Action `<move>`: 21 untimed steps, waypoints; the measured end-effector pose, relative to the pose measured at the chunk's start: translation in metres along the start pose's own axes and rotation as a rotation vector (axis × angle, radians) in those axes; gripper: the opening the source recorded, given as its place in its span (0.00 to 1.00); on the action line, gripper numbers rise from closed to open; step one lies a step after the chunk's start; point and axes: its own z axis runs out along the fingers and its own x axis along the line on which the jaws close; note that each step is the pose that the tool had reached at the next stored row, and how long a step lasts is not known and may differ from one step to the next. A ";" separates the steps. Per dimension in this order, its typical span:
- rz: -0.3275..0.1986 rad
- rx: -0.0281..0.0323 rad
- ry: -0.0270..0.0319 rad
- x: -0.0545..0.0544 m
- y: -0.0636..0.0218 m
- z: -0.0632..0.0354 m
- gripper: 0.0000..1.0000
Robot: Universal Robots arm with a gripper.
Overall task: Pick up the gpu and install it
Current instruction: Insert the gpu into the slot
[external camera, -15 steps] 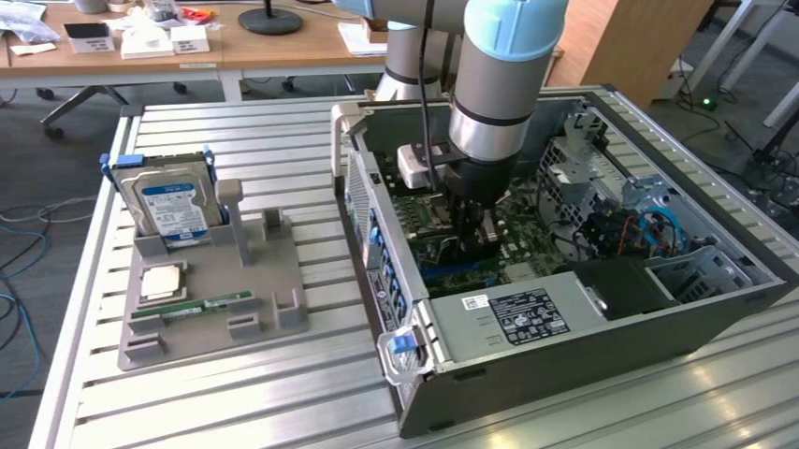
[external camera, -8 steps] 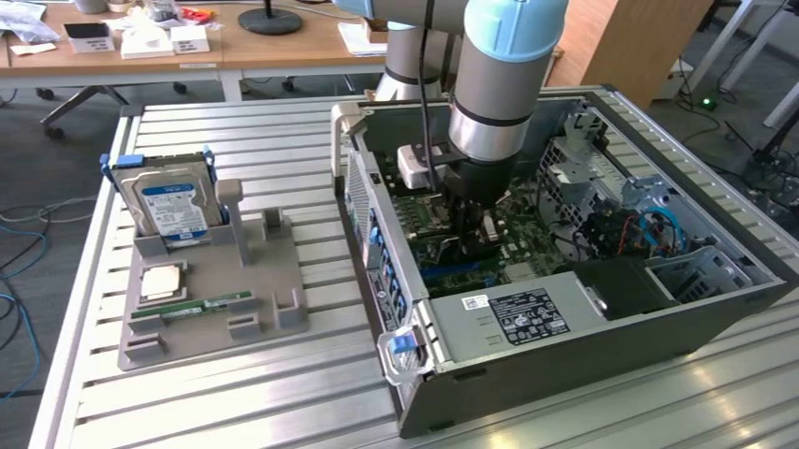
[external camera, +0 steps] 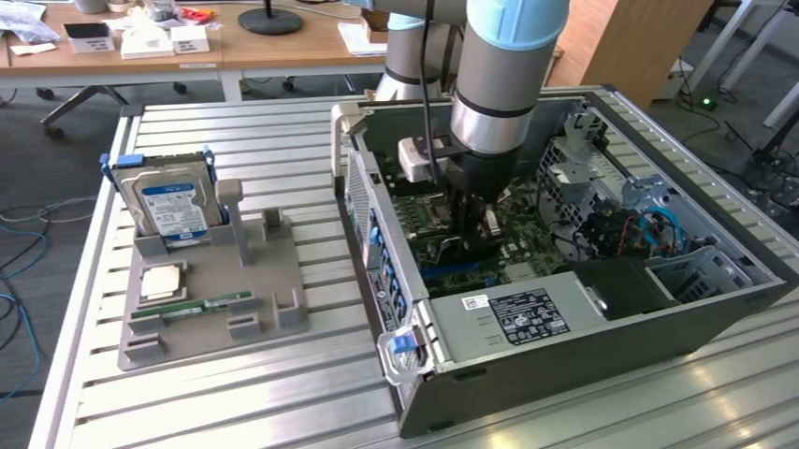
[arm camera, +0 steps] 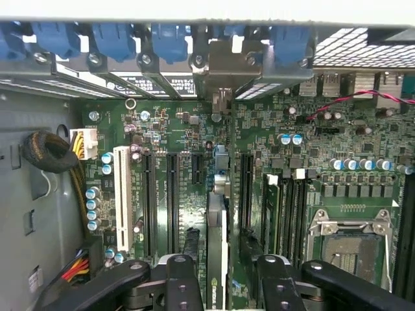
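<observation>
Between the parted black fingers of the end effector (arm camera: 224,278), touching neither, the thin green-and-black gpu (arm camera: 218,227) stands edge-on in a long black slot of the green motherboard (arm camera: 175,129), its silver bracket ahead at the rear wall of the grey metal computer case (external camera: 600,365).

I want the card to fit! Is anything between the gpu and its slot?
Nothing visible is. The gpu stands edge-on, seemingly plugged into the motherboard, with the open gripper straddling it.
</observation>
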 end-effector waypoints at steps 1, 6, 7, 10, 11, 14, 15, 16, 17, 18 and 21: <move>0.000 0.0000 0.0001 0.000 -0.0001 -0.0018 0.40; 0.000 -0.0001 0.0001 0.000 -0.0008 -0.0104 0.40; 0.000 0.0000 0.0000 0.000 -0.0009 -0.0116 0.40; 0.000 0.0001 -0.0002 0.000 -0.0010 -0.0117 0.40; 0.000 0.0001 -0.0001 0.000 -0.0010 -0.0117 0.40; 0.000 0.0000 0.0005 0.000 -0.0010 -0.0113 0.40; 0.000 -0.0001 0.0007 0.000 -0.0009 -0.0103 0.40; 0.000 -0.0001 0.0006 0.000 -0.0009 -0.0093 0.40; 0.000 0.0000 0.0007 0.000 -0.0008 -0.0085 0.40; 0.000 0.0000 0.0006 0.000 -0.0008 -0.0077 0.40; 0.000 -0.0002 0.0009 0.000 -0.0007 -0.0075 0.40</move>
